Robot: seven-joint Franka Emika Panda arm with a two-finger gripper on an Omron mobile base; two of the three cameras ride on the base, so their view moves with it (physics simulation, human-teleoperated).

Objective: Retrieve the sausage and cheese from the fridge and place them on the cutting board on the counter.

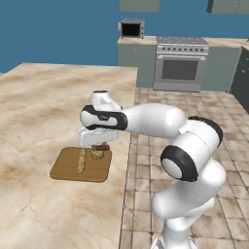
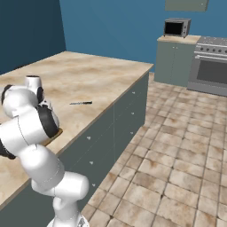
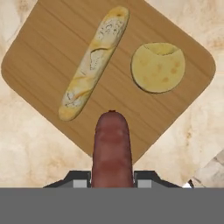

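My gripper point(image 3: 111, 181) is shut on the dark red sausage point(image 3: 111, 146), which hangs just above the near edge of the brown cutting board point(image 3: 48, 48). A pale yellow round of cheese point(image 3: 157, 68) lies on the board, and a tan baguette-like stick point(image 3: 94, 61) lies beside it. From the left base view the gripper point(image 1: 99, 145) holds the sausage point(image 1: 102, 147) over the board point(image 1: 65, 170), close to the cheese point(image 1: 97, 155). The board rests on the beige marbled counter point(image 1: 44, 107) near its right edge. The fridge is out of view.
A dark knife point(image 2: 81, 103) lies farther along the counter point(image 2: 88, 75). The counter's edge drops to a tiled floor point(image 1: 194, 104) on the right. A stove point(image 1: 181, 63) and a microwave point(image 1: 132, 28) stand at the far wall.
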